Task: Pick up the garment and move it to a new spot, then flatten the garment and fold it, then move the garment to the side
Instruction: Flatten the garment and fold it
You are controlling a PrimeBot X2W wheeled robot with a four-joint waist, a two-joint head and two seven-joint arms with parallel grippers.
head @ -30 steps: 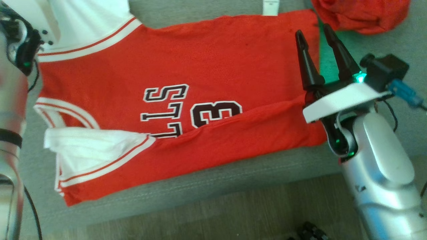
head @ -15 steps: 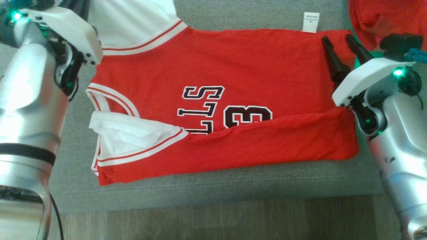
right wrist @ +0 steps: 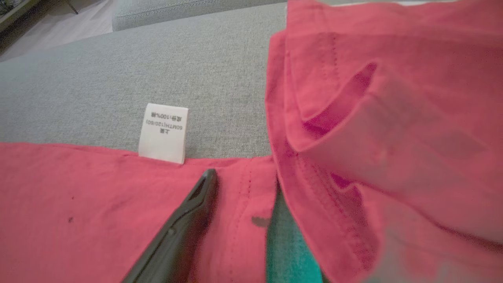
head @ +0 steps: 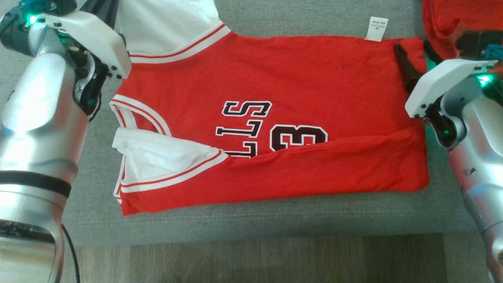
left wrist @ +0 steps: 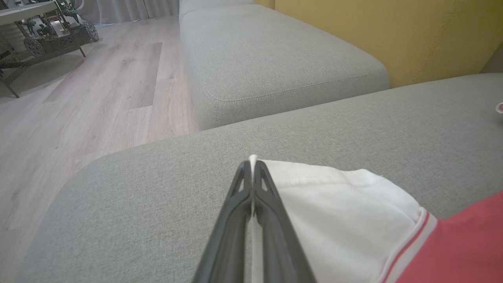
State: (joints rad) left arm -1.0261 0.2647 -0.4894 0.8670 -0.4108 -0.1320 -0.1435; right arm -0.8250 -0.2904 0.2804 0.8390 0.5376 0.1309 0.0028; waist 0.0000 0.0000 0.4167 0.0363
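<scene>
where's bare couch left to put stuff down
Free: the cushion strip beyond the jersey; the front strip between jersey hem and wood floor; wide bare cushion past the white sleeve held by the left end effector. Crowded: right corner, where right end effector, jersey and another red garment meet.

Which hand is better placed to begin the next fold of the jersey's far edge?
Left. The left hand is shut on the jersey's white sleeve; the right hand sits open at the far hem corner, gripping nothing.
</scene>
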